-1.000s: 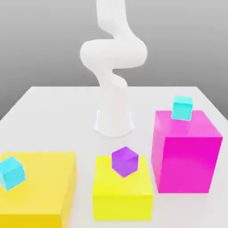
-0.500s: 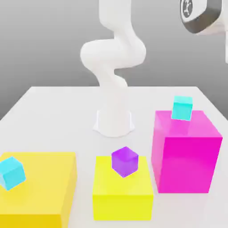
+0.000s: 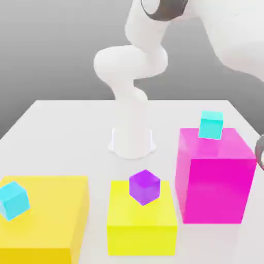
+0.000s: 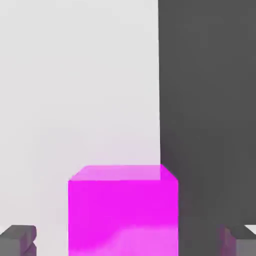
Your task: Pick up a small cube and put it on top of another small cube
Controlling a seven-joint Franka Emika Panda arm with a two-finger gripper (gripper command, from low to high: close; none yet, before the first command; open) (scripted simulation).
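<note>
The small glossy purple cube (image 3: 144,186) rests on top of the smaller yellow block (image 3: 142,224) at the front middle. One small cyan cube (image 3: 211,125) sits on the magenta block (image 3: 216,175). Another cyan cube (image 3: 13,200) lies on the wide yellow block (image 3: 46,216) at the exterior view's left. My arm (image 3: 227,36) reaches over to the exterior view's right, well away from the purple cube. In the hand view my gripper (image 4: 128,242) is open and empty. Its fingertips (image 4: 17,239) stand wide apart, with a small magenta cube (image 4: 122,210) ahead of them.
The robot's white base (image 3: 132,139) stands mid-table behind the blocks. The white surface (image 3: 67,134) ends at the right, by the small magenta cube, in the hand view, with dark background beyond. Bare table lies between the base and the blocks.
The arm has swung in from the top and now stretches across to the exterior view's right side. The cubes and blocks have not moved. The gripper stays open.
</note>
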